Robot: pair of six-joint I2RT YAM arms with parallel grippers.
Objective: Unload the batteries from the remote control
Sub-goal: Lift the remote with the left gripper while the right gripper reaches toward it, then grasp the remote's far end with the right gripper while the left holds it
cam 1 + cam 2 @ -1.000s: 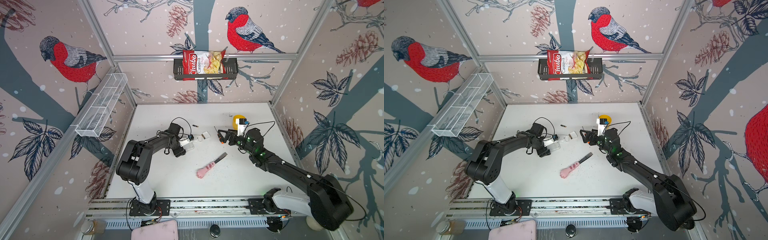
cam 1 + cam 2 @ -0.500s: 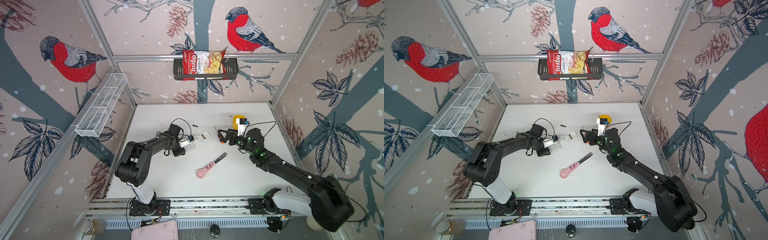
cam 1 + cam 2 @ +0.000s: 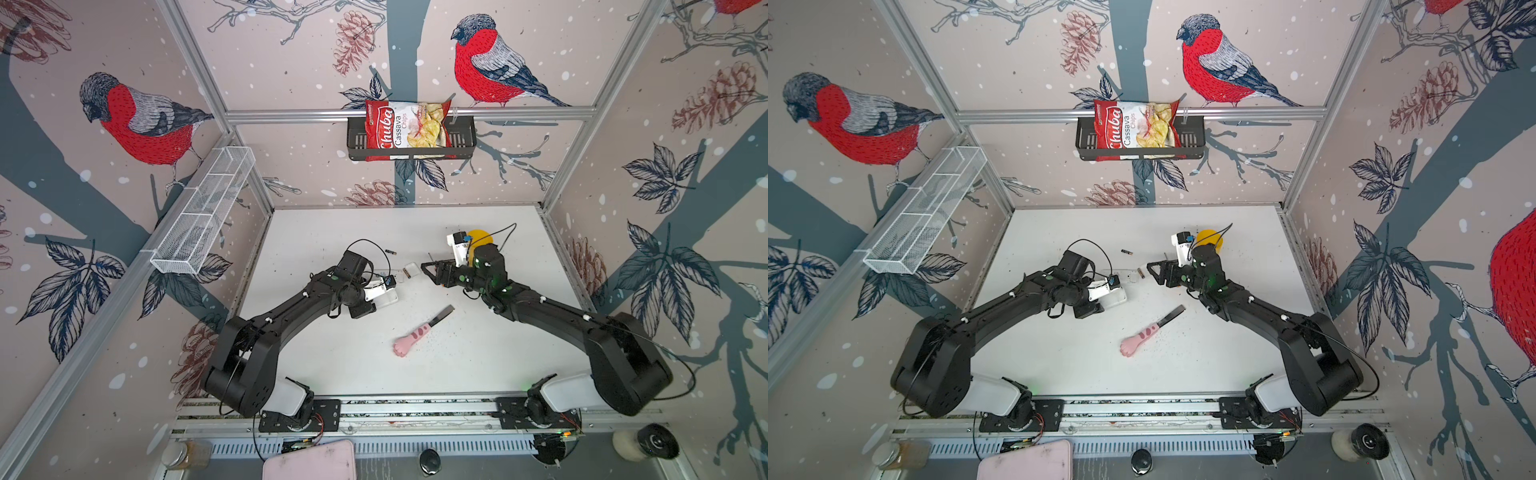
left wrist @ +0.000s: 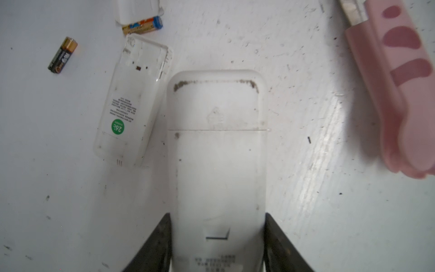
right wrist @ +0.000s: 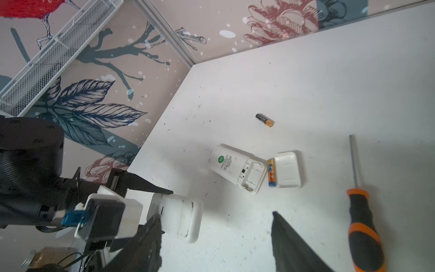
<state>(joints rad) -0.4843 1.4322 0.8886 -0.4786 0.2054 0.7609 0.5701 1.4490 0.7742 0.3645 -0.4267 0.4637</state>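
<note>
The left hand (image 4: 217, 216) pinches a white plastic remote control (image 4: 216, 160) by its long sides, both jaws flat against the casing, with the back of the remote facing the wrist camera. Its battery cover (image 4: 215, 101) is shut along a thin seam, so any cells inside are hidden. The step in hand looks like getting that cover off. The grip should stay clear of the seam, as it is now, because squeezing over the cover would probably jam it. The right hand (image 5: 215, 214) hangs spread and empty near the remote, well placed to push the cover towards the rounded end with one fingertip.

Just beside it on the white bench (image 3: 332, 232) lies a smaller translucent white remote (image 4: 131, 101), its compartment open and seemingly empty. Its round green sticker reads "26°C"; the small print above is too fine to read. At its open end an orange-and-blue battery (image 4: 143, 26) touches a loose white lid (image 4: 138, 8). A black battery with a copper end (image 4: 63, 55) lies apart, its label unreadable.

Further out are an orange-and-black-handled screwdriver (image 5: 362, 226) and a pink paw-shaped tool (image 3: 415, 338). On the back wall a red crisp bag (image 3: 407, 126) reads "Chuba Cassava Chips".
</note>
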